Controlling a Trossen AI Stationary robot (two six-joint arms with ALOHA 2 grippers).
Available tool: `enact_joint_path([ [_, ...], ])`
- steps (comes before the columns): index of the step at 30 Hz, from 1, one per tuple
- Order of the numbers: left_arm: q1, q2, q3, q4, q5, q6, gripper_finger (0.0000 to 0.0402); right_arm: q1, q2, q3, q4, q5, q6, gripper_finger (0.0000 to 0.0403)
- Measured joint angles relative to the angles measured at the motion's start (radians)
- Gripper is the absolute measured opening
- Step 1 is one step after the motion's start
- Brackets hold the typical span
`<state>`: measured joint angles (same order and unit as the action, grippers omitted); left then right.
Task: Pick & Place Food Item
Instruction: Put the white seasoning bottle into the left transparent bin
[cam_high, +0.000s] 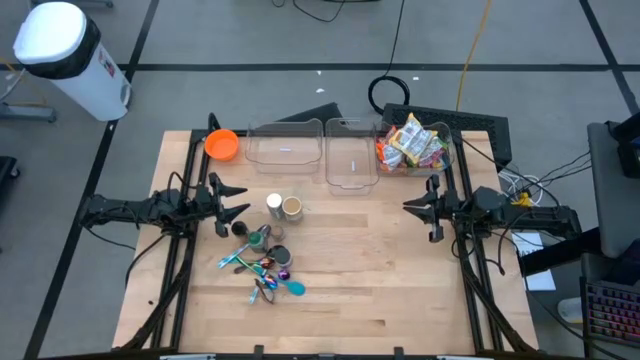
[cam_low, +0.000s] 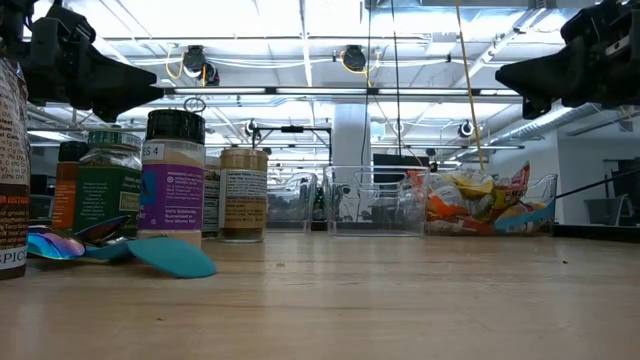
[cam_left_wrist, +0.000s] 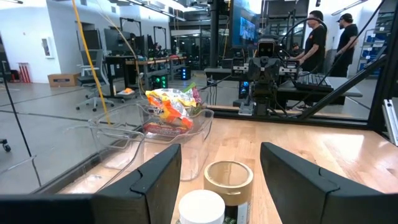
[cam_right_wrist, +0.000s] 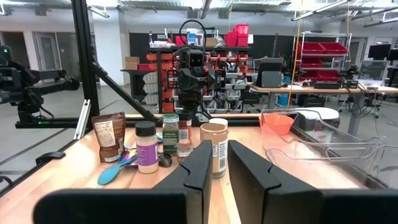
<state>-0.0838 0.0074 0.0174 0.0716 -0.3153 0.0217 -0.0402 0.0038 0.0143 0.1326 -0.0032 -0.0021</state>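
High view: wooden table (cam_high: 400, 280) on grey floor; left end effector (cam_high: 228, 201) apart, right end effector (cam_high: 422, 207) nearly together.

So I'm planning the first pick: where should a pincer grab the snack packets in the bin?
Probably from straight above, pinching the crinkled upper edge of the topmost snack packets. They are heaped above the rim of the clear bin, whose walls block a side approach. The right pincer is closest.
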Motion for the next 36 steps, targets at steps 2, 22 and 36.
enact_joint_path([
  [2, 0.000, 0.000, 0.000, 0.000, 0.000, 0.000, 0.0228, 0.000, 0.000, 0.000, -0.008, 0.000, 0.000, 0.0043],
  [22, 0.000, 0.000, 0.000, 0.000, 0.000, 0.000, 0.0228, 0.000, 0.000, 0.000, -0.056, -0.002, -0.026, 0.0043],
  [36, 0.000, 0.000, 0.000, 0.000, 0.000, 0.000, 0.0228, 0.000, 0.001, 0.000, -0.055, 0.000, -0.029, 0.0043],
])
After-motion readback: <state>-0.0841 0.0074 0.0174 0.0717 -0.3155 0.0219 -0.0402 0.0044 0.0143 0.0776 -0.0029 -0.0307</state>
